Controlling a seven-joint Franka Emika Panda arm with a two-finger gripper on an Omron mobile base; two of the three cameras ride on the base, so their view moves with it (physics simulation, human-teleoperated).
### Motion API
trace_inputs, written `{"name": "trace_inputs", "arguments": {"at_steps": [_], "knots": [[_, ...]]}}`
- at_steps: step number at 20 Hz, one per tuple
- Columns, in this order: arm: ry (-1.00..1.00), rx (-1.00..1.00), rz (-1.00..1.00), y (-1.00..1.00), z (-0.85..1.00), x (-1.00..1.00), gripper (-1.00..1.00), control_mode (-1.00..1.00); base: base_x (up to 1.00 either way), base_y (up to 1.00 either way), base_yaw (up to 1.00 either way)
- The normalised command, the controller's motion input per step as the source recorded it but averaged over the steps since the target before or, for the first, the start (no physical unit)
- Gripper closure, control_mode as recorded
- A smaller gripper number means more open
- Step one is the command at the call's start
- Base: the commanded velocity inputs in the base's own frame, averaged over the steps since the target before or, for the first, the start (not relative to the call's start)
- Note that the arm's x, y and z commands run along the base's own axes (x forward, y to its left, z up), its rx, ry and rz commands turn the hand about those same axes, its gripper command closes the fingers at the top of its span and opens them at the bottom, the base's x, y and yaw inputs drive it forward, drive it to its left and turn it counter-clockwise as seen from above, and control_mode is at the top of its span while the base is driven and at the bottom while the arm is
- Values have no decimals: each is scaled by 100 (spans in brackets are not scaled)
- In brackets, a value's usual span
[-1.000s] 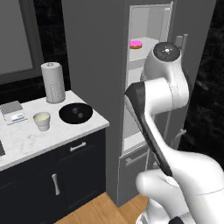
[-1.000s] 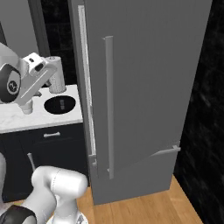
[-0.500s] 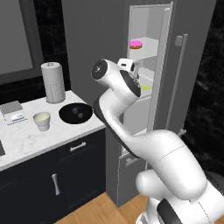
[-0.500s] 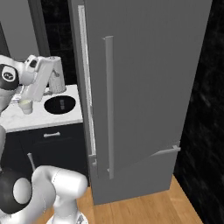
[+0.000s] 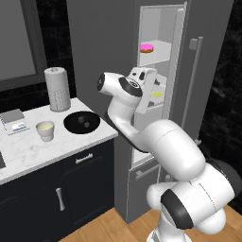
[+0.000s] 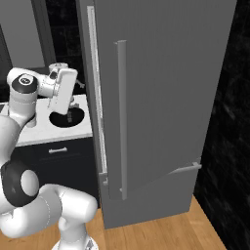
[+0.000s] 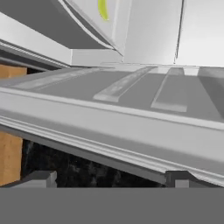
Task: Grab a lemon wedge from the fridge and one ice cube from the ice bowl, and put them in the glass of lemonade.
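Note:
The fridge (image 5: 165, 28) stands with its door (image 6: 161, 97) swung open. A tiny yellow-green lemon wedge (image 5: 157, 94) lies on a pale middle shelf and shows again at the top of the hand view (image 7: 103, 8). My gripper (image 5: 147, 97) hangs in front of that shelf, just left of the wedge and apart from it. Its fingertips (image 7: 41, 178) stand wide apart, open, with nothing between them. The black ice bowl (image 5: 71, 124) sits on the counter with two small cubes in it. Left of it stands the off-white glass of lemonade (image 5: 45, 130).
A pink-iced doughnut (image 5: 147, 47) rests on the upper fridge shelf. A tall white perforated cylinder (image 5: 57, 89) and a small scale (image 5: 14, 120) stand at the back of the marble counter (image 5: 28, 153). The door's long bar handle (image 6: 122, 117) faces right.
The arm has swung round from upright toward the fridge opening. The hand has dropped from the doughnut shelf's height to the lemon wedge's shelf.

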Motion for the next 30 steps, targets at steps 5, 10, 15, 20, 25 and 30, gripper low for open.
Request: {"name": "trace_inputs", "arguments": {"at_steps": [5, 10, 15, 20, 25, 30], "knots": [[0, -1, -16, -54, 0, 2, -100, -100, 0, 0, 0], [0, 0, 4, 0, 0, 43, -100, -100, 0, 0, 0], [1, 0, 2, -62, -10, 28, -100, -100, 0, 0, 0], [0, 0, 0, -88, -3, 2, -100, -100, 0, 0, 0], [0, 0, -1, -84, 0, 0, -100, -100, 0, 0, 0], [0, 0, -5, -99, -3, -14, -100, -100, 0, 0, 0]]}}
